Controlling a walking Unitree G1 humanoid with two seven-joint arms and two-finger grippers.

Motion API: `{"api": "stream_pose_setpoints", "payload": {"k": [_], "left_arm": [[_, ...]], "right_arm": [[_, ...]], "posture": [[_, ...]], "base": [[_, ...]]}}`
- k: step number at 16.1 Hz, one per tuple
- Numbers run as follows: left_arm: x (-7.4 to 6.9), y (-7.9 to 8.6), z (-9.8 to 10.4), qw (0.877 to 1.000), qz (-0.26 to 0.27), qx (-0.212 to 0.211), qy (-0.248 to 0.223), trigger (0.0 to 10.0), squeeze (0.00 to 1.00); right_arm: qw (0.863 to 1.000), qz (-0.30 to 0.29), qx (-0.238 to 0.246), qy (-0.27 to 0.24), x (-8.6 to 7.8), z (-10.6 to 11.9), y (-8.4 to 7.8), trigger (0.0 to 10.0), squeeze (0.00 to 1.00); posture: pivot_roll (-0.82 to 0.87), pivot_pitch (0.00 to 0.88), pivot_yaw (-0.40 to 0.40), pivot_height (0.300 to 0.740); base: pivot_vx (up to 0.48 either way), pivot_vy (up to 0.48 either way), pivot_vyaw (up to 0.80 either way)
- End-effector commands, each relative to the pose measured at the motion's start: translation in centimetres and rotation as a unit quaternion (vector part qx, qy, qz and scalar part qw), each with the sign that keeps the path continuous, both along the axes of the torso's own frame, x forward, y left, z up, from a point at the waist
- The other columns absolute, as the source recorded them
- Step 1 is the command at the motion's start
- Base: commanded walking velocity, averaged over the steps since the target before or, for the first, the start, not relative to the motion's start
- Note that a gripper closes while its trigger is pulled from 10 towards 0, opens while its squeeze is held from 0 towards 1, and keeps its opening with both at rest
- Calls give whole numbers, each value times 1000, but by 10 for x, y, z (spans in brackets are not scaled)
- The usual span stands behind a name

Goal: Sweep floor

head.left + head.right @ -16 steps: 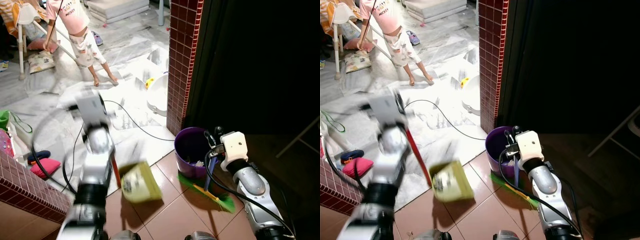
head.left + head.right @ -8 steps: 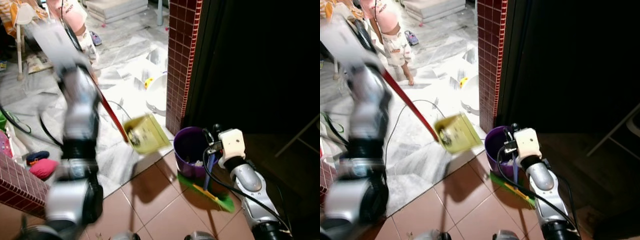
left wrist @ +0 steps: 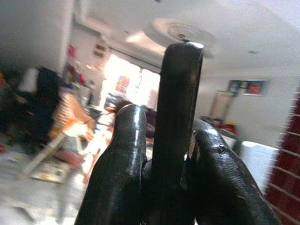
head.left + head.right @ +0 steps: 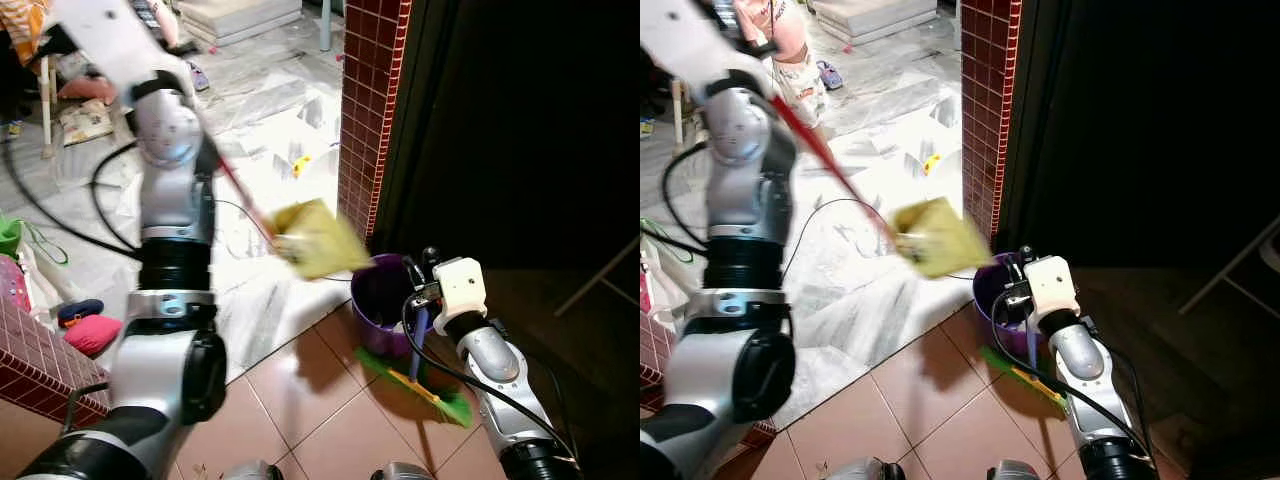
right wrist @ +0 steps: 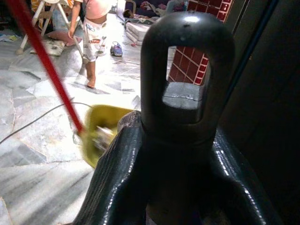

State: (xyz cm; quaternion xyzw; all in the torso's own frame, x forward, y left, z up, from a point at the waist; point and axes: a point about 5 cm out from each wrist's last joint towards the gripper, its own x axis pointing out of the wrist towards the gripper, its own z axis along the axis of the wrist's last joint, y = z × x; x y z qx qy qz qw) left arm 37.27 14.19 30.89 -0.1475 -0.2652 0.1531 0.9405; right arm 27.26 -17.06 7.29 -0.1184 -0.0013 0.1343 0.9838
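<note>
Left pincer (image 3: 161, 154) pinches dustpan handle (image 4: 825, 155) | yellow dustpan (image 4: 318, 240) raised centre-frame left of purple bucket (image 4: 385, 300), likely for emptying | right pincer (image 5: 187, 140) clamps broom (image 4: 420, 385), lower right, bristles parked on floor.

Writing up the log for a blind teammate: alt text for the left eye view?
The left arm holds a red-handled yellow dustpan raised, blurred, to the left of a purple bucket by a red brick pillar; the right gripper holds a green broom beside the bucket.

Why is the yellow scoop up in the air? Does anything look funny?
Yes. The dustpan hangs tilted in mid-air to the left of the purple bucket, on a red stick held by the left gripper. The right gripper holds the broom beside the bucket.
</note>
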Motion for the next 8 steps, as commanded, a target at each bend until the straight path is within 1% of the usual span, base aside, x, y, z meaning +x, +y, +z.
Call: {"api": "stream_pose_setpoints", "payload": {"k": [1, 3, 5, 6, 7, 8], "left_arm": [[-7, -14, 29, 998, -28, -4, -56, 10000, 0], [-7, -23, 27, 997, -46, -4, -54, 10000, 0], [-9, -40, 20, 996, -77, 5, -51, 10000, 0], [-10, -43, 18, 995, -83, 6, -49, 10000, 0], [-11, -52, 12, 994, -101, 15, -45, 10000, 0], [-15, -66, 2, 990, -127, 33, -42, 10000, 0]], "right_arm": [[999, -14, -3, 48, -6, -19, -4, 10000, 0], [999, -14, -3, 48, -6, -19, -4, 10000, 0], [999, -15, -3, 48, -5, -19, -3, 10000, 0], [999, -15, -3, 48, -5, -19, -3, 10000, 0], [999, -16, -3, 46, -4, -19, -3, 10000, 0], [999, -16, -3, 44, -4, -19, -3, 10000, 0]], "posture": [[-168, 0, 103, 740], [-168, 0, 105, 740], [-168, 0, 108, 740], [-168, 0, 108, 740], [-168, 0, 109, 740], [-170, 0, 110, 740]], "base": [[0, 0, 0], [0, 0, 0], [0, 0, 0], [0, 0, 0], [0, 0, 0], [0, 0, 0]]}}
